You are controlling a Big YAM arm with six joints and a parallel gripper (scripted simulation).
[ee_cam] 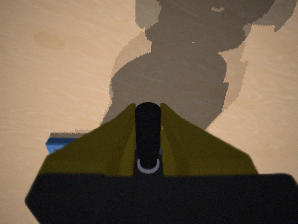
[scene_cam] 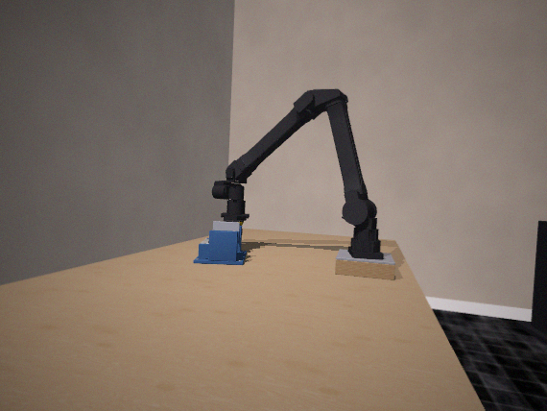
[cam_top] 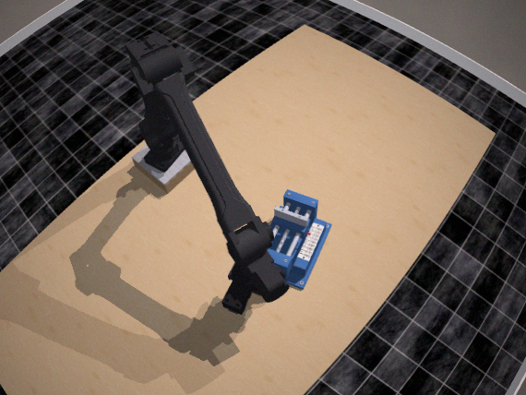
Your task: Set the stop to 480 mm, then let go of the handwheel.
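Pincer (ee_cam: 148, 131) with olive fingers pinching a dark handwheel grip (ee_cam: 148, 127), at the near end of a blue stop jig (cam_top: 300, 237) on a wooden table (cam_top: 360, 115). Rigid, probably smooth; best held squarely across.

The arm (cam_top: 203, 157) hides the handwheel; the scale's (cam_top: 310, 241) numbers are too small to read.
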